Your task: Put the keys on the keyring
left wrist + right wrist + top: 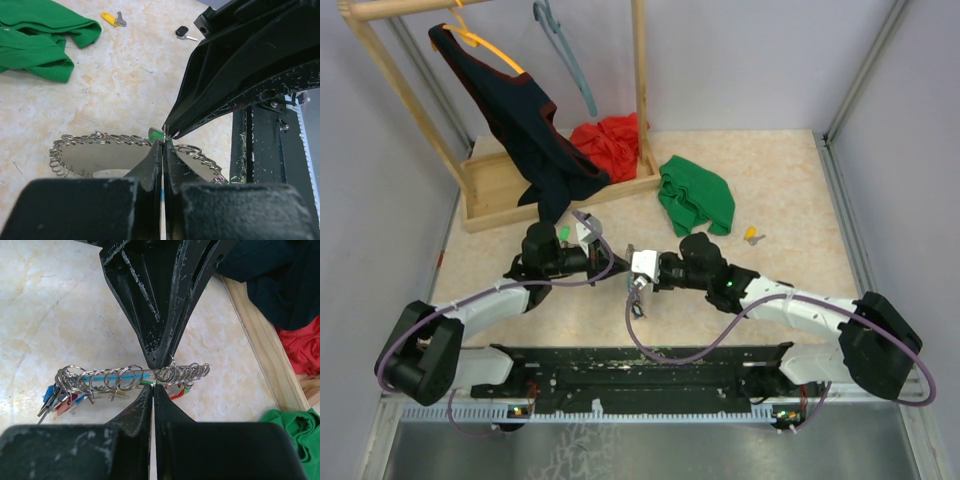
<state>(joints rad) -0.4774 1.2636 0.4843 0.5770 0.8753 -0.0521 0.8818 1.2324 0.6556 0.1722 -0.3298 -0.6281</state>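
The keyring point(125, 376) hangs over the desk point(780, 180), pinched in your shut right jaws. Your left jaws are shut too, right beside it. The yellow key point(752, 236) lies on the desk, not on yet.

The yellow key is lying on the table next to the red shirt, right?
No. The yellow key lies on the table next to the green shirt, not the red shirt. The top external view shows it.
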